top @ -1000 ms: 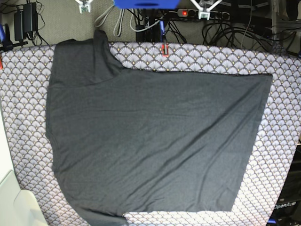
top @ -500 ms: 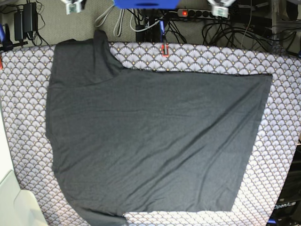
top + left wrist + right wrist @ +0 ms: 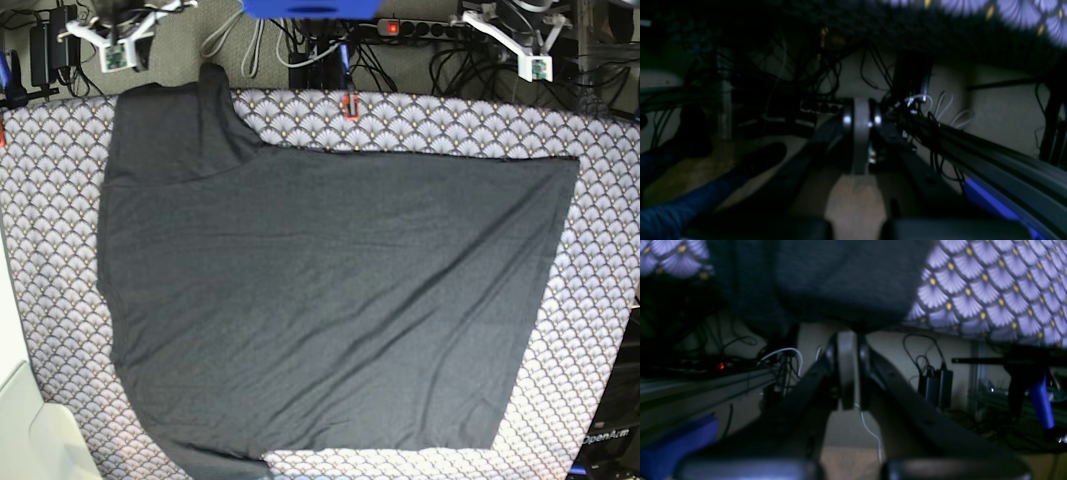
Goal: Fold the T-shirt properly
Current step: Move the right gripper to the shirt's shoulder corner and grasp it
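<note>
- the bench [image 3: 610, 200] is covered by a purple-white scallop-patterned cloth [image 3: 50, 200].
- the t-shirt [image 3: 320, 310] is spread flat on that cloth, plain dark side up, one sleeve reaching the far edge.
- the left gripper [image 3: 535, 62] is seen beyond the far edge, its fingers [image 3: 860, 133] pressed together on nothing.
- the right gripper [image 3: 115, 52] is held off the shirt's sleeve; its fingers [image 3: 846, 370] look nearly together, though the dim, blurred view leaves this uncertain.
</note>
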{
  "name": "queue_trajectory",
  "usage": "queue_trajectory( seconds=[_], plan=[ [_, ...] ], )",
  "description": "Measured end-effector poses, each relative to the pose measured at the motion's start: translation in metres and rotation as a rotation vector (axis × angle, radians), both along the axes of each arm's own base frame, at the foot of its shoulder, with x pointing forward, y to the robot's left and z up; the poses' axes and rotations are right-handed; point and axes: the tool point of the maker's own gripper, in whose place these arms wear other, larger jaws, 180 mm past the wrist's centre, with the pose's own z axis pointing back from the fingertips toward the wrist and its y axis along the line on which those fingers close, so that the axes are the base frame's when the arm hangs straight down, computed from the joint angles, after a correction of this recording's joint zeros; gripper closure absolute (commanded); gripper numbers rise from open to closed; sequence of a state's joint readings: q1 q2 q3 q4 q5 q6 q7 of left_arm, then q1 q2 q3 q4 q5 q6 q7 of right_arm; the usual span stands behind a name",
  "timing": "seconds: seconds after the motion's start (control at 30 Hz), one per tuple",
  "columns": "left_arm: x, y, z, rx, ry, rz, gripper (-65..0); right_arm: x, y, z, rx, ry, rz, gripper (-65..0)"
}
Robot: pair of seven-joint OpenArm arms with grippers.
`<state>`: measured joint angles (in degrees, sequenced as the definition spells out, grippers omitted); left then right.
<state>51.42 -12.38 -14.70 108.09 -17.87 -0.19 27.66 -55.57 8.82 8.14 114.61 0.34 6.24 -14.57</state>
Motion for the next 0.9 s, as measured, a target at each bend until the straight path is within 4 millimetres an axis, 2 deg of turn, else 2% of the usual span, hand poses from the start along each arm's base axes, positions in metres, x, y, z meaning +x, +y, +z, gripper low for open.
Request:
queue_trajectory(
  seconds=[0.1,0.27,0.37,0.53,0.73,0.9],
  plan=[
    [0.006,-0.002,0.009,0.001,-0.025,-0.01,-0.4,0.014,-0.013,0.005,-0.026,-0.032,-0.002,-13.6],
    [0.014,-0.005,0.017,-0.001,-0.054,-0.018,-0.4,0.052,-0.002,0.021,0.112,-0.139,0.028,-21.9],
    [0.015,-0.005,0.017,0.0,-0.057,-0.019,-0.4,0.072,-0.013,0.03,0.176,-0.165,-0.001,-23.6],
    [0.015,-0.004,0.018,-0.001,-0.06,-0.015,-0.3,0.094,-0.021,0.029,0.223,-0.072,0.062,-23.8],
    [0.016,0.009,0.022,0.021,-0.073,0.03,-0.5,0.094,-0.062,0.008,0.208,0.008,-0.043,-23.7],
    [0.016,0.011,0.022,0.024,-0.073,0.034,-0.5,0.068,-0.06,-0.033,0.276,0.131,-0.042,-23.5]
  ],
)
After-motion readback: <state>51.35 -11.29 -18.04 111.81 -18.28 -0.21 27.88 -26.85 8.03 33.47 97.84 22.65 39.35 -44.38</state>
